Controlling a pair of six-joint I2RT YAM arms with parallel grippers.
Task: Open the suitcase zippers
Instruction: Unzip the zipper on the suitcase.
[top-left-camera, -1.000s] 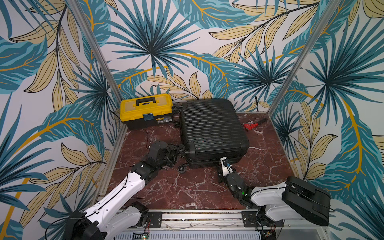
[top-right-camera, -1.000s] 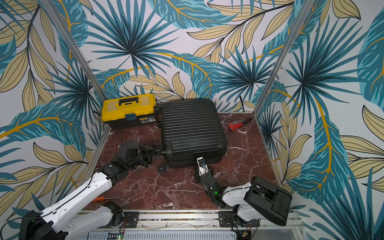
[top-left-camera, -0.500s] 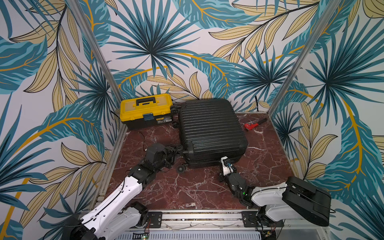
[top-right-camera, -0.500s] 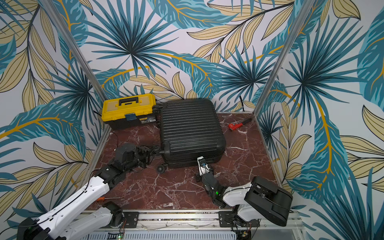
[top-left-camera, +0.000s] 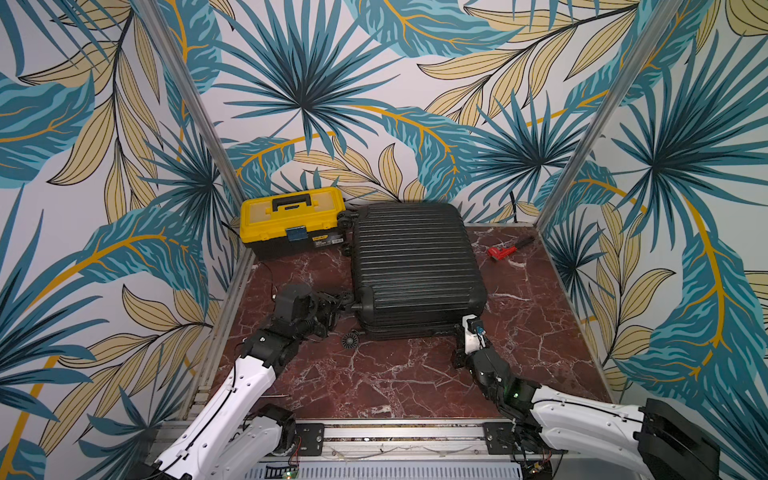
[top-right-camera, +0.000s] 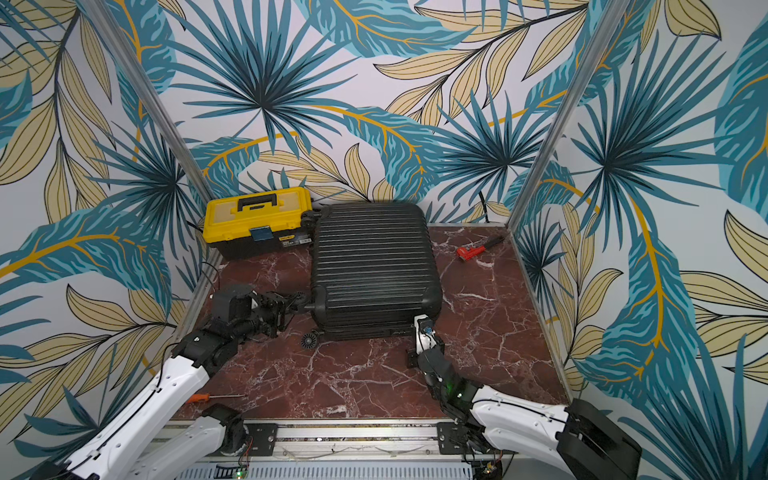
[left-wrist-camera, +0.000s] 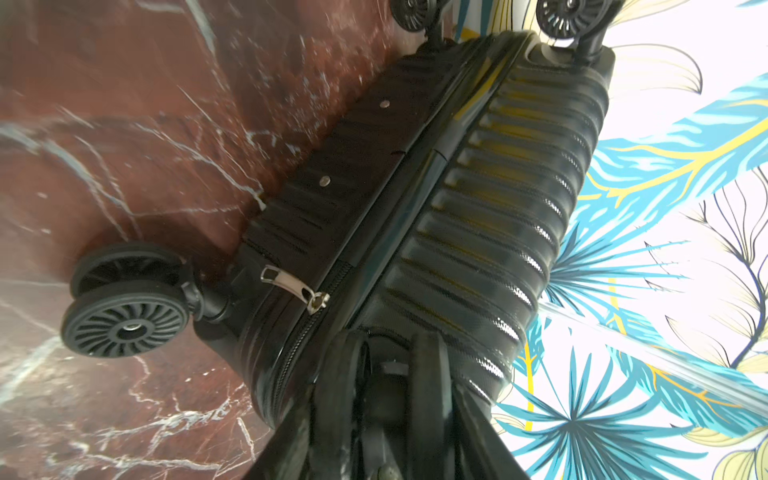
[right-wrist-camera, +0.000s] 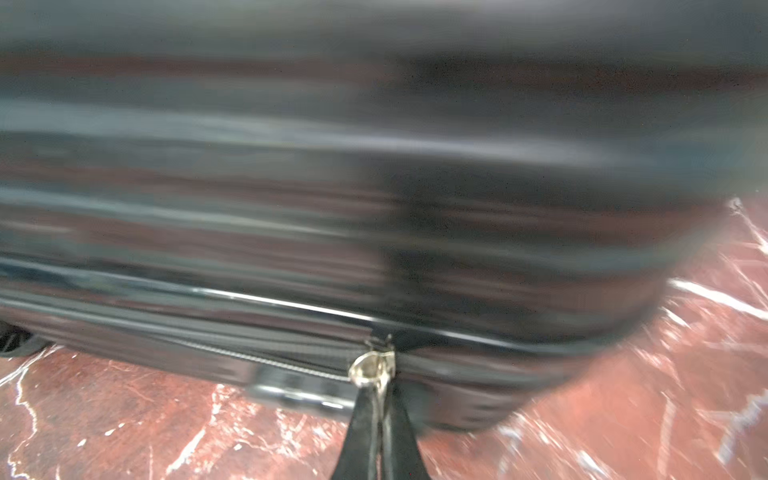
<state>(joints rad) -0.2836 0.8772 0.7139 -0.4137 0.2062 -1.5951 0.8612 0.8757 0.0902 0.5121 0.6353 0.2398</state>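
The black ribbed suitcase (top-left-camera: 415, 266) lies flat on the marble floor in both top views. My left gripper (top-left-camera: 341, 304) is at its near left corner, shut around a caster wheel (left-wrist-camera: 345, 365) that sits between the jaws. A second wheel (left-wrist-camera: 124, 316) rests on the floor beside it. A silver zipper pull (left-wrist-camera: 291, 286) hangs loose on the zippers' track (left-wrist-camera: 291, 357) at that corner. My right gripper (right-wrist-camera: 377, 395) is at the suitcase's near side, shut on another silver pull (right-wrist-camera: 372, 368). That view is blurred.
A yellow-and-black toolbox (top-left-camera: 293, 220) stands against the back wall, left of the suitcase. A red wrench (top-left-camera: 505, 250) lies at the back right. An orange-handled screwdriver (top-right-camera: 208, 397) lies near the front left edge. Patterned walls close three sides.
My right gripper has shut on the zipper pull. The suitcase has shifted slightly to the left, with the left gripper still at its corner wheel.
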